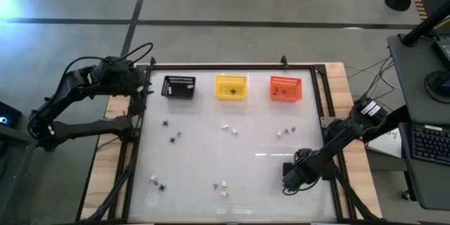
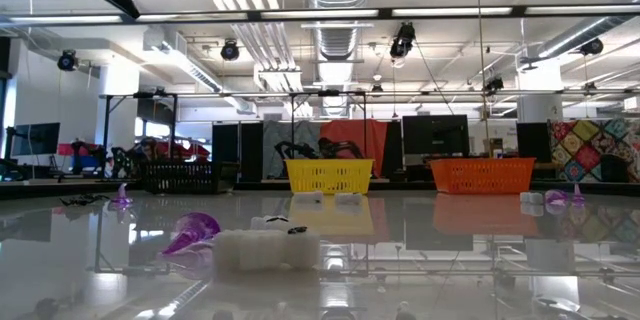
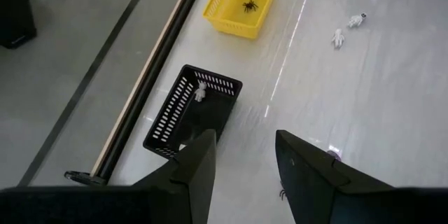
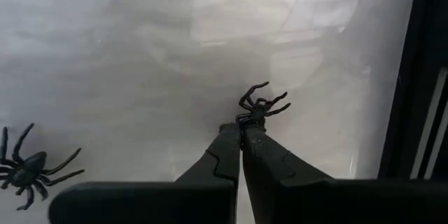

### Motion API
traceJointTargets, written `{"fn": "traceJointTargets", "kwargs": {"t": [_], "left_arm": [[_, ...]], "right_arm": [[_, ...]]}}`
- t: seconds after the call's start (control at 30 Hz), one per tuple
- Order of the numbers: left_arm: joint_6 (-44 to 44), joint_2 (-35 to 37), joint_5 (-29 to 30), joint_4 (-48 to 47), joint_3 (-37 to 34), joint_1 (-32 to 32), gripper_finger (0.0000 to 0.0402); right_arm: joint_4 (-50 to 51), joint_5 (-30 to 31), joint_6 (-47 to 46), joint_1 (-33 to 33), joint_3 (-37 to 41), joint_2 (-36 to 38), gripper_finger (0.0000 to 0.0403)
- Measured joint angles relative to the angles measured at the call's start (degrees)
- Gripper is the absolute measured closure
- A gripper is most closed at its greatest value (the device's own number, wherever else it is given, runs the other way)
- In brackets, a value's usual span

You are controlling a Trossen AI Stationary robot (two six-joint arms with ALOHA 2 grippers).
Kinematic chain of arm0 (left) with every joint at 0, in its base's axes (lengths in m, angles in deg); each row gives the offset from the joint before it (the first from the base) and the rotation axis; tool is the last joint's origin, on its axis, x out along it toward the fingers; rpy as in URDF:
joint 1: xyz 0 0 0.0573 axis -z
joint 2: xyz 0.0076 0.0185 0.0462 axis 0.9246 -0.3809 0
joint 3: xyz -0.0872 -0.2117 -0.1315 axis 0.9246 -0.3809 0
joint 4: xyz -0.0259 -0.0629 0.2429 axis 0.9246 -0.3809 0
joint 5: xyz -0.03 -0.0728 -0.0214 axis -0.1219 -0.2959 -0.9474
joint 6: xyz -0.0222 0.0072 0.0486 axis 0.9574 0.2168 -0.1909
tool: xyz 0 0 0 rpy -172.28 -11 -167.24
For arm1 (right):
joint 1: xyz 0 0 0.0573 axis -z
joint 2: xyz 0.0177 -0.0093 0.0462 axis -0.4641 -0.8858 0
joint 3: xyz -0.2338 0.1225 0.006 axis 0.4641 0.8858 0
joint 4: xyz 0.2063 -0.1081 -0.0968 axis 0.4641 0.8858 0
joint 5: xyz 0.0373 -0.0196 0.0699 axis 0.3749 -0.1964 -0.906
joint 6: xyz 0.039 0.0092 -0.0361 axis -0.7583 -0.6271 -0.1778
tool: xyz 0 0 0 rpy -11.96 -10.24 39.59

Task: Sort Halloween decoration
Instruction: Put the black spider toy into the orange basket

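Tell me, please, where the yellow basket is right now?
High view: the yellow basket sits at the table's far edge, between the black basket and the orange basket.

**Camera setup**

High view: overhead, straight down, far enough to take in the whole table [image 1: 232, 183] and both arms. Low view: at tabletop height, level across the glossy surface into the room; nearest trinkets loom large. Both share the black basket [image 1: 178, 86], yellow basket [image 1: 231, 87] and orange basket [image 1: 285, 88] at the far edge. Left wrist view: raised, angled down past its own fingers onto the black and yellow baskets. Right wrist view: very close to the tabletop, mostly bare surface, with a small spider [image 4: 260, 105] at its fingertips.
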State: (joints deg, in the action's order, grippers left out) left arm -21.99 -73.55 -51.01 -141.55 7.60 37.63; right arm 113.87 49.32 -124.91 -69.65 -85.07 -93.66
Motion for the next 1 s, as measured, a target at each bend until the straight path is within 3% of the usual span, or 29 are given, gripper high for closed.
{"fn": "traceJointTargets", "kwargs": {"t": [0.3,1.0], "left_arm": [[-0.6,0.3,0.0,0.0,0.0,0.0,0.0269],[-1.1,0.5,0.1,0.0,0.0,0.0,0.0269]], "right_arm": [[8.7,0.4,0.0,-0.4,-5.8,1.3,0.0394],[10.1,4.3,0.1,-0.3,-11.7,1.4,0.0394]]}}
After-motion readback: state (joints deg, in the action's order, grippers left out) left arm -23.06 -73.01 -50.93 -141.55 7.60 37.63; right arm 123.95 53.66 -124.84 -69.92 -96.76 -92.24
